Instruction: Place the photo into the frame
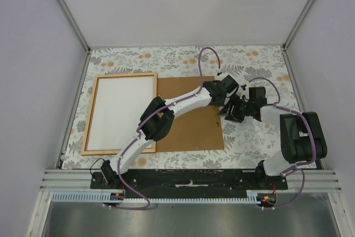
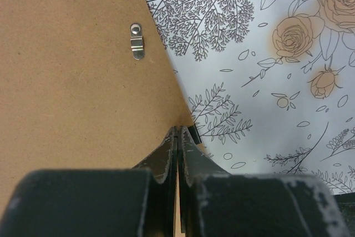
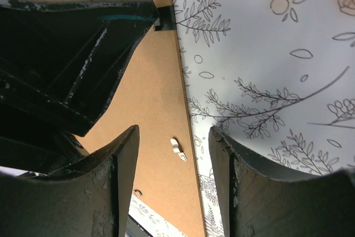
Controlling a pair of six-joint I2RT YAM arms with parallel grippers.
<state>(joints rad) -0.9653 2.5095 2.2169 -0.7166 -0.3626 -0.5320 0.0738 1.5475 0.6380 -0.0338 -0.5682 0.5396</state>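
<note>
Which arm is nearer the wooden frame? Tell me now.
Left. The left arm passes over the lower right corner of the frame; the right arm sits beyond the backing board, far right.

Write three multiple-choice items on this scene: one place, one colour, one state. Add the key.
1. Seen from above, the flat brown fibreboard panel lies where, relative to the thin light-brown wooden rectangular frame? A. right B. left C. on top
2. The rectangular paper sheet inside the frame shows: A. yellow B. white C. black
3. The left pincer is: A. wide open B. holding the frame C. shut
1 A, the panel sits beside the frame's right side; 2 B, plain white faces up; 3 C, its fingers meet at the panel's edge.
</note>
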